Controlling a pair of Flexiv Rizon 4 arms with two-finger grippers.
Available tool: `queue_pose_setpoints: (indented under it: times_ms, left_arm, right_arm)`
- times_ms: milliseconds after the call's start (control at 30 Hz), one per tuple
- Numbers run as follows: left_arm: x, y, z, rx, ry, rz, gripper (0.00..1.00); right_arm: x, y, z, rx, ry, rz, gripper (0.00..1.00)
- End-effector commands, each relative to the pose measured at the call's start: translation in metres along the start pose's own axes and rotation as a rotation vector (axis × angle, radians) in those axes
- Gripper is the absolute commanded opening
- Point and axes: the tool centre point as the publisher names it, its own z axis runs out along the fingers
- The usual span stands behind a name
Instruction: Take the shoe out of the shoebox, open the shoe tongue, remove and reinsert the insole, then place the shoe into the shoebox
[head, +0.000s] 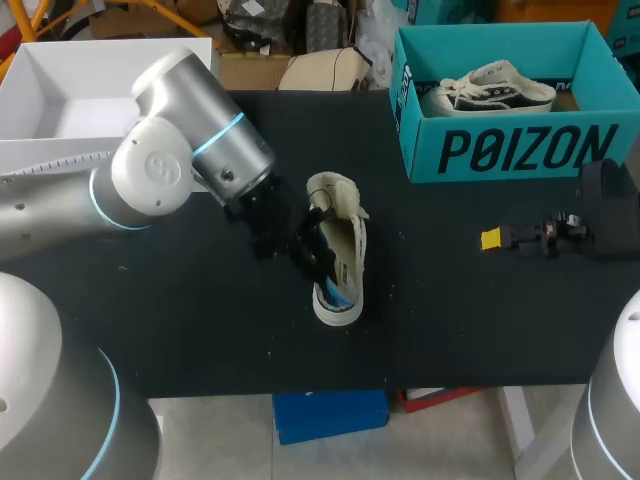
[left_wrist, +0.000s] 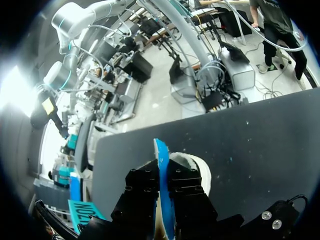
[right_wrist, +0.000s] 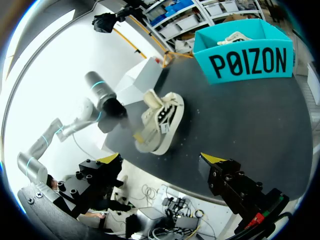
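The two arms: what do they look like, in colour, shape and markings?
The left arm and right arm have rounded silver-grey shells with light-blue rings at the joints. The tools are black, blocky and bolted. The right tool shows yellow tips; the left tool shows none here.
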Motion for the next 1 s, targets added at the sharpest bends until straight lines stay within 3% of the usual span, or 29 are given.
queue_pose_setpoints:
  times_ms: [33, 500, 767, 1000]
  left_arm:
    - [-0.001, 0.012, 0.002, -0.008, 0.007, -0.009, 0.0]
    - [0.0, 0.037, 0.003, -0.066, 0.04, -0.035, 0.0]
    - [-0.003, 0.041, 0.005, -0.08, 0.064, -0.036, 0.0]
    - [0.001, 0.038, 0.019, -0.07, 0.119, -0.036, 0.0]
  right_arm:
    - [0.001, 0.0, 0.001, 0.001, -0.002, 0.001, 1.0]
    - [0.001, 0.0, 0.001, 0.001, -0.002, 0.001, 1.0]
    - [0.001, 0.0, 0.001, 0.001, -0.002, 0.001, 1.0]
    - [0.001, 0.0, 0.001, 0.001, -0.002, 0.001, 1.0]
